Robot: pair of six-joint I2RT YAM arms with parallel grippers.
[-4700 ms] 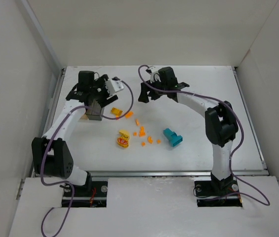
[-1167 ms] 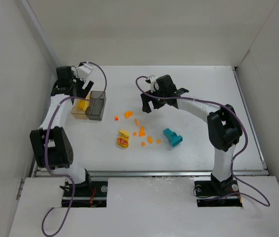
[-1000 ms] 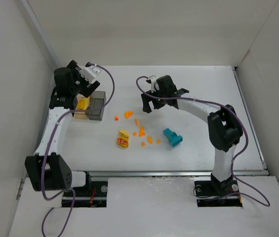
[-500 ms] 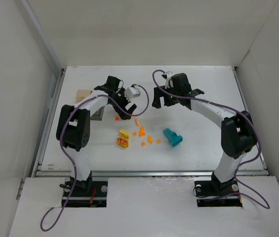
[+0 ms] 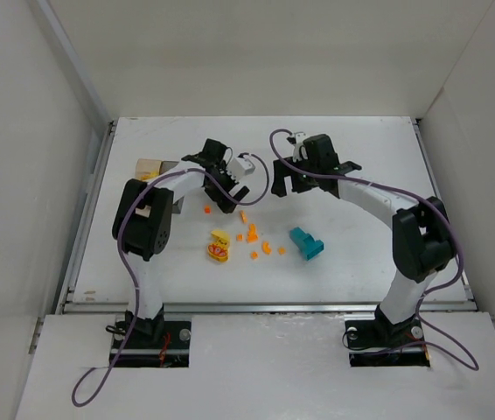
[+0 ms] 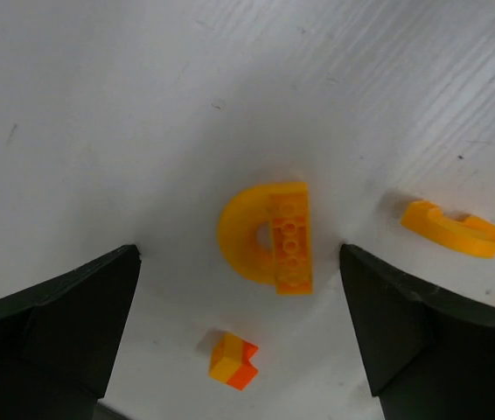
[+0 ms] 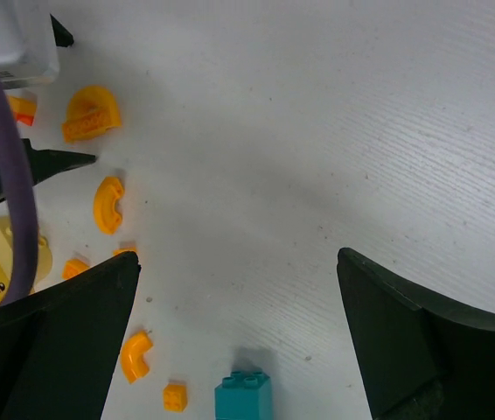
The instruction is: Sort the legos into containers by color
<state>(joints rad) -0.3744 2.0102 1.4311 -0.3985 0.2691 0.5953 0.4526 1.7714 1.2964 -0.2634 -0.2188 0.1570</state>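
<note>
— What shows from above?
— A tan box (image 5: 148,165) sits at the table's (image 5: 361,227) far left. Tiny glossy orange bits (image 5: 253,234) lie mid-table, between a yellow piece with red marks (image 5: 219,247) and a chunky teal block (image 5: 306,243). The left gripper (image 5: 224,199) hangs over the far end of the scatter; the right gripper (image 5: 293,184) is just beyond it, well apart from the teal block.
— The left wrist?
— Jaws spread wide, holding nothing. A studded half-round arch (image 6: 274,236) lies flat between the fingers, touching neither. A small orange cube (image 6: 233,360) lies nearer the camera, and a slim curved piece (image 6: 455,230) to the arch's right.
— The right wrist?
— Also spread and empty, over bare ribbed surface; the teal block is at the bottom edge.
</note>
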